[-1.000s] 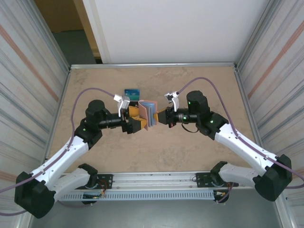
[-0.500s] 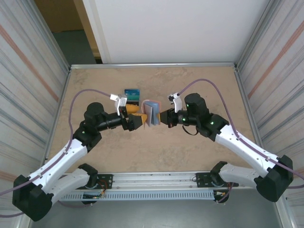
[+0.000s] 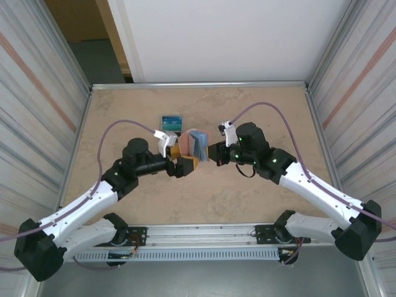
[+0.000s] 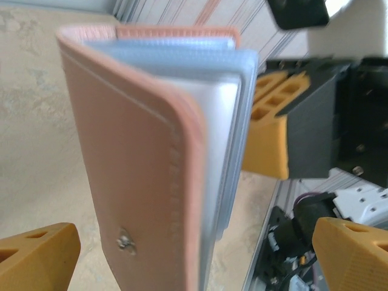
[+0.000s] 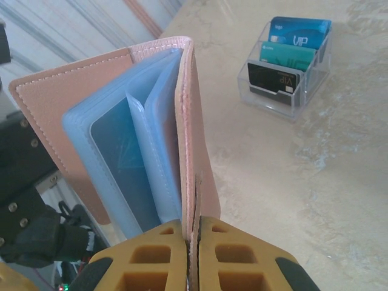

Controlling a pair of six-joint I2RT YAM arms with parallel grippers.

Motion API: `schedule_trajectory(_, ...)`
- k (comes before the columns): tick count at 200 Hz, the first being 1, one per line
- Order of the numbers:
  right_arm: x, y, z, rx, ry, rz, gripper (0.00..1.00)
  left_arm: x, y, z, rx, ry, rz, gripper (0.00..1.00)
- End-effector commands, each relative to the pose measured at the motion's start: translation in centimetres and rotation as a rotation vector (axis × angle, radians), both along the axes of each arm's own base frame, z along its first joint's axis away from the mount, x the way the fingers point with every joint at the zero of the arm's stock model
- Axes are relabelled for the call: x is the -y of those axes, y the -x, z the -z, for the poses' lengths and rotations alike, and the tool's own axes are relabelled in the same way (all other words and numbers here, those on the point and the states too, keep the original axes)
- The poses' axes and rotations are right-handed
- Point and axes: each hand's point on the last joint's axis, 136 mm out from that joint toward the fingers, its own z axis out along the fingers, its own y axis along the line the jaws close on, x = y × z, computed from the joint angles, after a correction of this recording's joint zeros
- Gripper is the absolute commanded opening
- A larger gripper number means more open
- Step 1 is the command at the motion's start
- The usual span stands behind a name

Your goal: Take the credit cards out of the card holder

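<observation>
White-and-black arms [image 3: 80, 207], purple cables [image 3: 266, 103], ochre fingers [image 5: 151, 254].

The wallet [image 3: 197, 143] stands upright between my wide-spread left gripper [image 3: 182, 157] and my right gripper [image 5: 191, 230], which pinches it. The card stand [image 3: 173, 122] blocks the room behind on the left. The table [image 3: 204, 198] toward me lies open.

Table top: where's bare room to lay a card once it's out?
Bare: the near band between card holder and the base rail, and the far strip behind the clear card stand. Crowded: the middle, where left gripper and right gripper flank the holder.
</observation>
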Motion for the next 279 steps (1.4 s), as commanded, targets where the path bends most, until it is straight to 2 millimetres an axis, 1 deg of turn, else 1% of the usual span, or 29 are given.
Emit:
schedule_trajectory(1,-0.1,-0.8,-1.6,0.032,0.016,0.048,0.0,0.3,-0.8,0.4,0.051,-0.07,-0.039,0.99)
schedule_trajectory(13,-0.1,-1.0,-1.3,0.024,0.048,0.061,0.0,0.8,-0.7,0.9,0.049,-0.071,-0.025,0.99)
schedule_trajectory(41,-0.2,-1.3,-0.9,0.022,0.097,0.077,0.0,1.4,-0.9,1.2,0.044,-0.058,-0.017,0.99)
schedule_trajectory(79,-0.6,-1.5,-0.8,0.027,0.11,0.092,0.0,1.0,-1.7,1.6,0.047,-0.084,-0.062,0.98)
schedule_trajectory(124,-0.8,-1.6,-1.1,0.028,0.1,0.085,0.0,0.0,-2.3,1.9,0.055,-0.1,-0.129,0.9)
schedule_trajectory(138,-0.9,-1.5,-1.0,0.027,0.097,0.081,0.0,0.0,-2.3,1.7,0.061,-0.094,-0.133,0.75)
schedule_trajectory(152,-0.9,-1.5,-1.0,0.029,0.096,0.079,0.0,-0.1,-2.4,1.7,0.057,-0.094,-0.136,0.63)
schedule_trajectory(160,-0.8,-1.5,-1.0,0.029,0.098,0.082,0.0,-0.1,-2.4,1.7,0.056,-0.094,-0.137,0.58)
schedule_trajectory(207,-0.2,-1.7,-0.9,0.014,0.076,0.092,0.0,-0.5,-2.1,1.5,0.051,-0.099,-0.134,0.56)
schedule_trajectory(223,0.0,-1.6,-1.0,0.005,0.05,0.085,0.0,-0.9,-2.1,1.6,0.05,-0.105,-0.146,0.49)
schedule_trajectory(240,0.0,-1.4,-1.1,-0.007,0.02,0.069,0.0,-1.3,-2.2,1.6,0.047,-0.109,-0.16,0.35)
schedule_trajectory(263,-0.2,-1.0,-1.4,-0.019,-0.025,0.024,0.0,-1.6,-2.2,1.7,0.043,-0.114,-0.166,0.12)
schedule_trajectory(272,-0.3,-0.8,-1.5,-0.019,-0.039,0.006,0.03,-1.6,-2.2,1.5,0.045,-0.111,-0.166,0.06)
schedule_trajectory(279,-0.4,-0.7,-1.5,-0.019,-0.045,-0.002,0.06,-1.6,-2.2,1.4,0.045,-0.11,-0.164,0.03)
